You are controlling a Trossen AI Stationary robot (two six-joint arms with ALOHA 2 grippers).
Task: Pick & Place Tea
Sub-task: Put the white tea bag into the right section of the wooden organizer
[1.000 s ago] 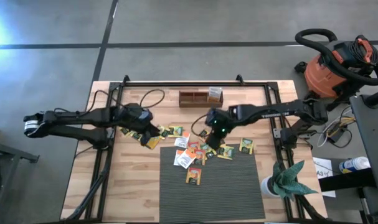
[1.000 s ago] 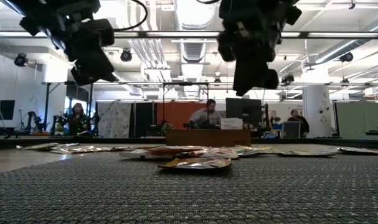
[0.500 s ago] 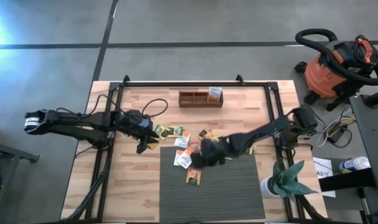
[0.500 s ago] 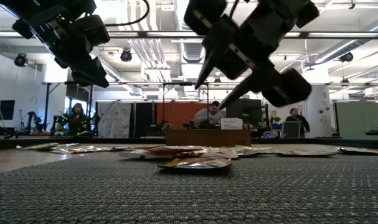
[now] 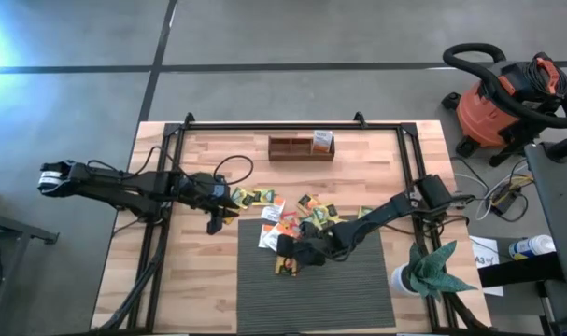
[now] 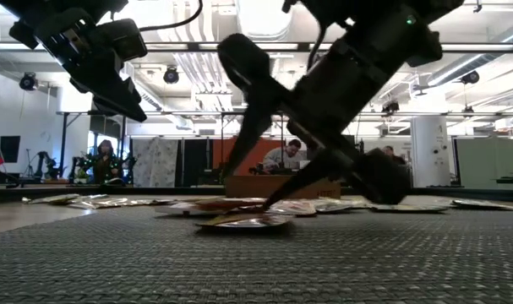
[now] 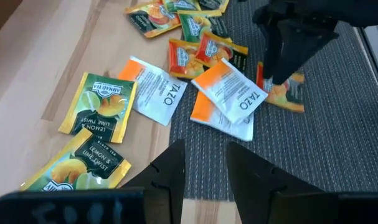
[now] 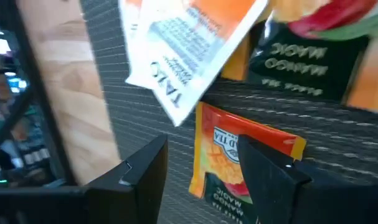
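The desk [image 5: 171, 280] is carrying a dark ribbed mat [image 5: 358, 289] across its near middle, and everything else is sitting relative to that mat. A wooden tray [image 5: 292, 147] is lying well beyond the mat's far edge, with one sachet standing in its right compartment. The tea [image 5: 306, 213] is lying scattered along the mat's far edge, some sachets on the wood just beyond it, some overlapping onto the mat. One orange sachet [image 8: 235, 165] is lying apart from the rest, further onto the mat. The right gripper [image 5: 285, 254] is reaching low over the mat, its jaws standing open astride that orange sachet without gripping it. The left gripper [image 5: 218, 217] is hovering off the mat's far left corner, jaws parted and holding nothing.
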